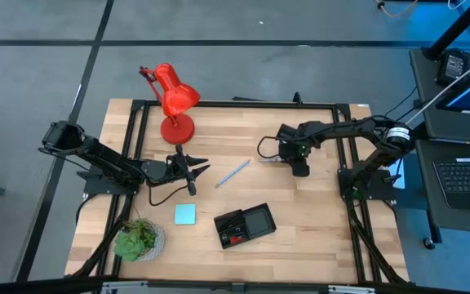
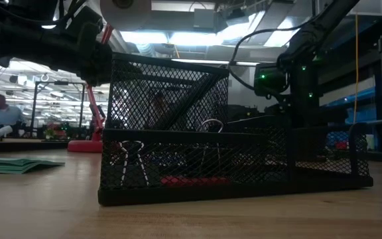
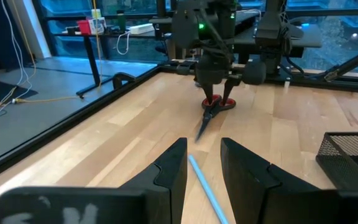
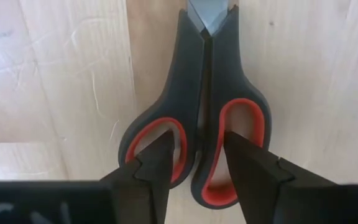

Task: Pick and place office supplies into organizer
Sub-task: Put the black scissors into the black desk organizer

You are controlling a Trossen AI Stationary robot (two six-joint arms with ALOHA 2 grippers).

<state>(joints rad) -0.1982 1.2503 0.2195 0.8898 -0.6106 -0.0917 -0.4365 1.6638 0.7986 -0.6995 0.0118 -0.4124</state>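
Red-and-black-handled scissors [image 4: 210, 93] lie flat on the table at the far right, blades shut. My right gripper [image 4: 204, 152] points down over their handles, open, one fingertip [image 4: 157, 158] over each handle loop. My left gripper [image 3: 202, 155] hovers open at the table's left. A light blue pen [image 3: 204, 183] lies on the wood just ahead of it. The black mesh organizer [image 1: 246, 224] stands near the front edge, with binder clips [image 2: 132, 156] and a small red piece [image 2: 191, 179] inside. A light blue notepad [image 1: 185, 214] lies left of it. My right gripper has its fingers over the two red-lined handle loops [image 4: 241, 115], coming from above and pointing down. The scissors lie flat on the table. I cannot tell whether the fingertips touch the handles.
A red desk lamp [image 1: 172, 102] stands at the far left, just behind my left gripper [image 1: 196, 170]. A small green potted plant [image 1: 139, 239] sits at the near left corner. The scissors' blades lie between the pen [image 1: 232, 172] and my right gripper [image 1: 300, 167].
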